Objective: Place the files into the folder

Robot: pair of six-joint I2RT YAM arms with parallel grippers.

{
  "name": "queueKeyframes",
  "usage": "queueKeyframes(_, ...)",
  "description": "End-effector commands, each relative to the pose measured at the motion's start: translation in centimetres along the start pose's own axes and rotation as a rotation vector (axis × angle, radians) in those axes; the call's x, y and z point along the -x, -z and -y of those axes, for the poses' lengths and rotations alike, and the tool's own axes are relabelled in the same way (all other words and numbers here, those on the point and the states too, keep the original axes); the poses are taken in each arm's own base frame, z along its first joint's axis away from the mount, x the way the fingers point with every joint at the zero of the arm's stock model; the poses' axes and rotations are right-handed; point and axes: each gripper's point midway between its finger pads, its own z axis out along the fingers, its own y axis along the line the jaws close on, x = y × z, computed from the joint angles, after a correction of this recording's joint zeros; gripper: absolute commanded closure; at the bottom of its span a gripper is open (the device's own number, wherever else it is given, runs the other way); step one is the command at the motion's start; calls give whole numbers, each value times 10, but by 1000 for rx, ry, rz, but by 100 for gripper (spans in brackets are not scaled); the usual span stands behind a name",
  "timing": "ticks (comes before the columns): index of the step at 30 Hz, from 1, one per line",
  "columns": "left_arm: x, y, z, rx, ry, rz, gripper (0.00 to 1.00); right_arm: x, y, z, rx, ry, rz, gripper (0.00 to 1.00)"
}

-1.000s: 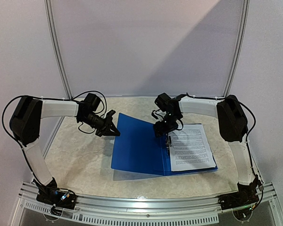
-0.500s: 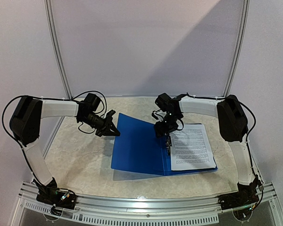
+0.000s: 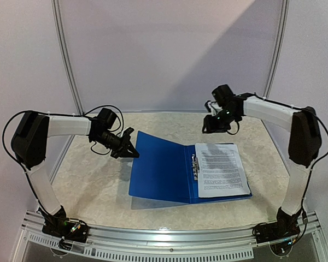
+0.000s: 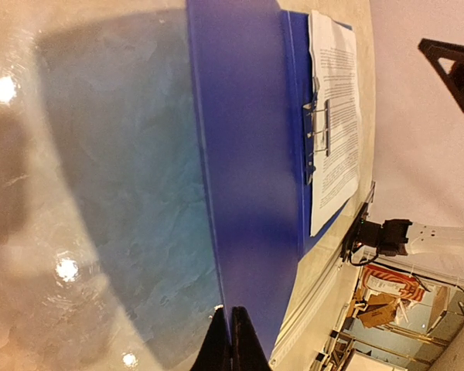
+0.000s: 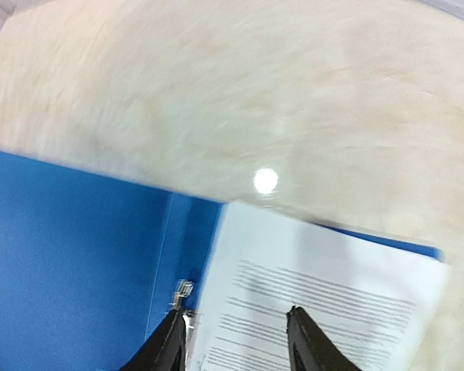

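The dark-blue folder (image 3: 161, 172) lies open on the table. Its left cover is lifted at the far edge. My left gripper (image 3: 132, 153) is shut on that cover's edge; in the left wrist view (image 4: 232, 340) the cover (image 4: 247, 154) runs away from the pinched fingers. White printed files (image 3: 221, 169) lie on the folder's right half beside the metal spine clip (image 3: 195, 165). My right gripper (image 3: 209, 126) is open and empty, raised above the table behind the folder. Its wrist view (image 5: 236, 336) shows the files (image 5: 325, 301) and the clip (image 5: 182, 294) below it.
The table (image 3: 93, 180) has a pale marbled top. A metal rail (image 3: 169, 234) runs along the near edge. A white backdrop with curved metal poles (image 3: 65, 60) stands behind.
My right gripper has lifted off the spine clip and moved up, back and to the right. The left gripper still holds the cover. The files lie in the same place.
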Motion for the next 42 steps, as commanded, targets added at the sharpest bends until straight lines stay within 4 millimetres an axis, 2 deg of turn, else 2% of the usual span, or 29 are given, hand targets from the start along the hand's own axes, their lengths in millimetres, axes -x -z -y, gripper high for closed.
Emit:
queueKeyframes(1,6,2,-1,-1,1,9,100,-18,29,93,-296,-139,-5,63)
queueKeyframes(4,6,1,-1,-3,3,7,100,-51,40,152,-505,-170,-83,78)
queueKeyframes(6,6,2,0,-5,3,8,100,-68,47,180,-622,-163,-128,90)
queueKeyframes(8,6,2,0,-8,3,8,100,-82,45,195,-677,-147,-180,99)
queueKeyframes(11,7,2,1,-7,1,11,100,-95,36,203,-710,-111,-258,100)
queueKeyframes(12,7,2,1,-6,2,11,100,-102,27,205,-710,-105,-297,100)
queueKeyframes(18,8,2,2,-10,0,12,100,-122,-14,193,-621,-99,-386,100)
queueKeyframes(25,8,1,2,-12,4,8,100,-126,-37,173,-581,-59,-416,100)
queueKeyframes(35,9,1,3,-15,1,10,100,-110,-36,144,-588,-6,-378,100)
queueKeyframes(42,8,1,3,-18,2,9,100,-111,-31,145,-624,7,-388,100)
